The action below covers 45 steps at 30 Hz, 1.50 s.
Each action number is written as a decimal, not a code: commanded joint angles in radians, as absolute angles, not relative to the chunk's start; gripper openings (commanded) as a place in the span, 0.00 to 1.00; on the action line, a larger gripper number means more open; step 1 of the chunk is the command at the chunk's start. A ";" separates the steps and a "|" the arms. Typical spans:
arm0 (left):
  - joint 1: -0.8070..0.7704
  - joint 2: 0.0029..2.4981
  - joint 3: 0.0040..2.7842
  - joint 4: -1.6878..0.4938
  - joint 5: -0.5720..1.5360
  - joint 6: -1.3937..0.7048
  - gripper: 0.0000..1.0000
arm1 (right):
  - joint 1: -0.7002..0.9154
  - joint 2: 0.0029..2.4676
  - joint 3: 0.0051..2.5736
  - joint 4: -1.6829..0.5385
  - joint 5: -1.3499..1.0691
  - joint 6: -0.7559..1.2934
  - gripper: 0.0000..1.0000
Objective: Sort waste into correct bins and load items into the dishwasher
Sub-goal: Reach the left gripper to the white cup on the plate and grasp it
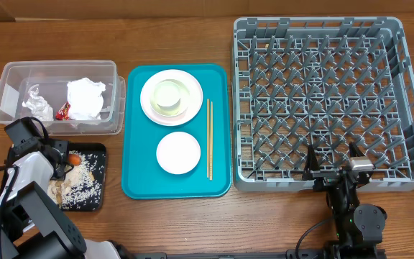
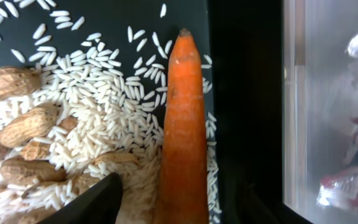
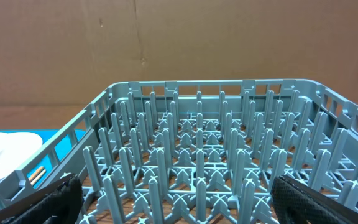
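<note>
While the left gripper [image 1: 60,161] hovers over the black tray [image 1: 100,152] at lower left, its jaws stand parted and empty, the carrot piece [image 2: 182,124] lying loose on rice [image 2: 104,106]. Waste sorting looks finished; next, the plate [image 1: 148,101] on the teal tray [image 1: 139,173] needs lifting into the grey rack [image 1: 318,21].

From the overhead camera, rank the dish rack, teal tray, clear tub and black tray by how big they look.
1. dish rack
2. teal tray
3. clear tub
4. black tray, which looks smallest, though the left arm hides part of it.
</note>
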State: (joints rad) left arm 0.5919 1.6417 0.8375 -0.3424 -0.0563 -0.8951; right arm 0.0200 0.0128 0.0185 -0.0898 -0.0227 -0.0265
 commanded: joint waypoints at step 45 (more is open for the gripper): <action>-0.137 1.793 1.459 -0.728 0.007 -0.441 0.45 | 0.017 0.003 0.008 -0.082 -0.028 -0.027 1.00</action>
